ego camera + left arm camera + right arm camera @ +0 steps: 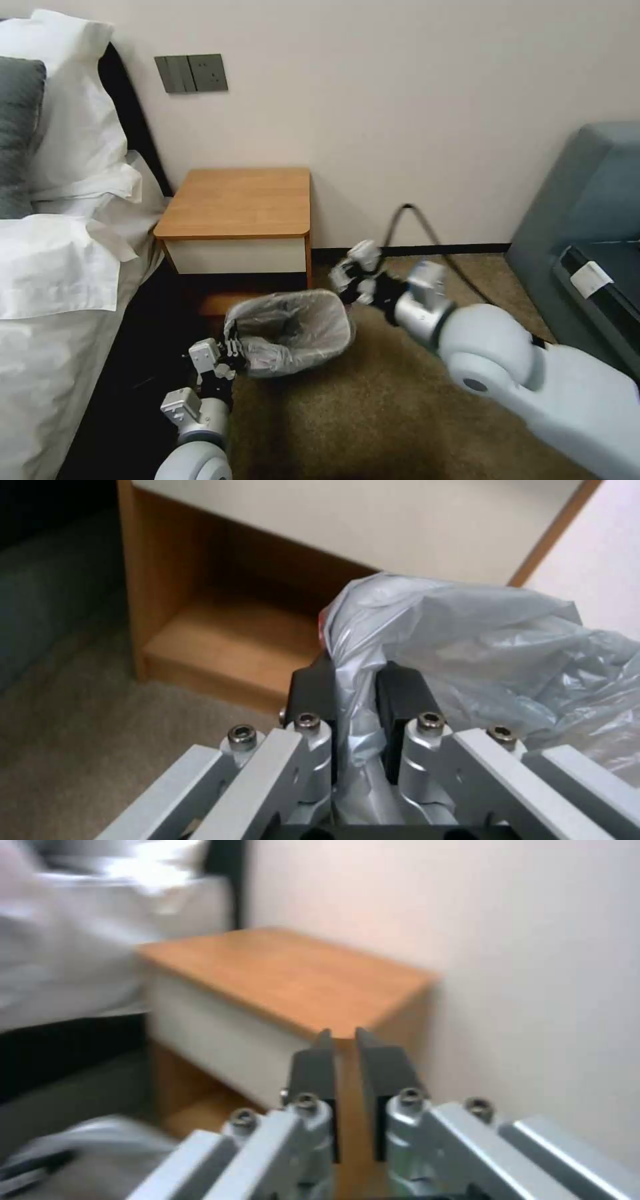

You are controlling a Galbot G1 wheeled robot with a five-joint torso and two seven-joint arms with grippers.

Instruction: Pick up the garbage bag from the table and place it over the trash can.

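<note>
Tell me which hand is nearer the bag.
Left. The left hand is clamped on the bag at its left rim; the right hand sits just off its far right edge, holding nothing.

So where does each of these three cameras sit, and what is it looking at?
Head view: up on the robot's head, looking down at the nightstand and bag, both arms showing.
Left wrist view: behind the left pincer, which is shut on the bag.
Right wrist view: behind the right pincer, nearly shut, empty, facing the nightstand.
All three share the nightstand.
</note>
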